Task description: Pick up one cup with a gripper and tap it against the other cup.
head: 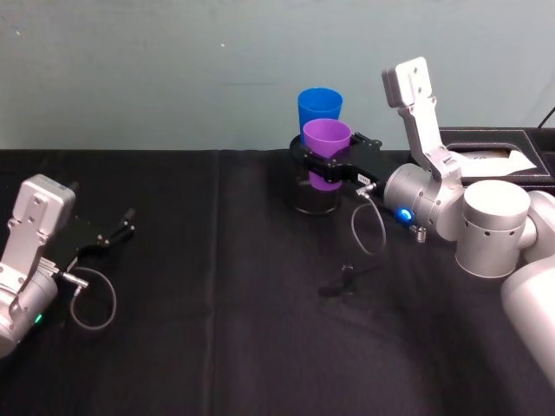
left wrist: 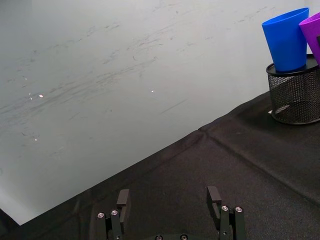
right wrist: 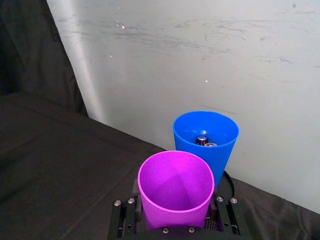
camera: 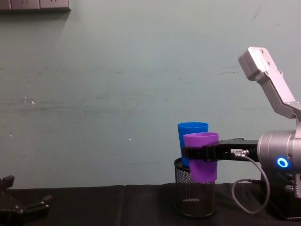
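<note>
A black-clothed table point(head: 217, 329) runs in front of a pale green wall. The pick-up looks done. At centre top of the head view, the right gripper point(head: 323, 166) is pinching the purple cup point(head: 327, 147) round its middle, one finger on each side. The cup is upright and lifted off the table. The arm reaches in from the right edge, with a blue light glowing on its wrist.

The blue cup point(head: 319, 106) stands directly behind the purple one, its rim a little higher. It sits on an upturned black mesh holder point(head: 312, 198) on the table. In the chest view, right of centre, the purple cup overlaps the blue cup's lower half and hangs in front of the holder's top. The two cups are very close, but whether they touch cannot be told. Judging from this, the tap is either happening or only a small nudge away. After that, at most the purple cup needs setting back down.

In the right wrist view, looking down into both cups, the purple cup is empty. The blue cup has a few small dark round things with metal tops at its bottom, too small to name.

The left gripper point(head: 121, 227) is held low over the table at the lower left of the head view, fingers spread and holding nothing.
</note>
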You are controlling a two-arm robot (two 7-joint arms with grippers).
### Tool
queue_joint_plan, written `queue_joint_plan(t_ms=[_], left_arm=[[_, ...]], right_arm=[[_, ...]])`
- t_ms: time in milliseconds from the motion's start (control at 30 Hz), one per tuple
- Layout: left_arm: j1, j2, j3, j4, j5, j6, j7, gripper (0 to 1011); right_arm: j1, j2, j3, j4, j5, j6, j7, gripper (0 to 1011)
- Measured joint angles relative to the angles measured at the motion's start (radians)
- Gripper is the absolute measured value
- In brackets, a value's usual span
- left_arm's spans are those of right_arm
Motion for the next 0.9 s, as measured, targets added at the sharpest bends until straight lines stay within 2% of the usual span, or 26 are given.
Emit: queue_joint_plan(t_ms=[900], left_arm=[[0.0, 0.0, 0.0, 0.0, 0.0, 0.0, 0.0, 1000]], right_arm=[[0.0, 0.0, 0.0, 0.0, 0.0, 0.0, 0.0, 719]])
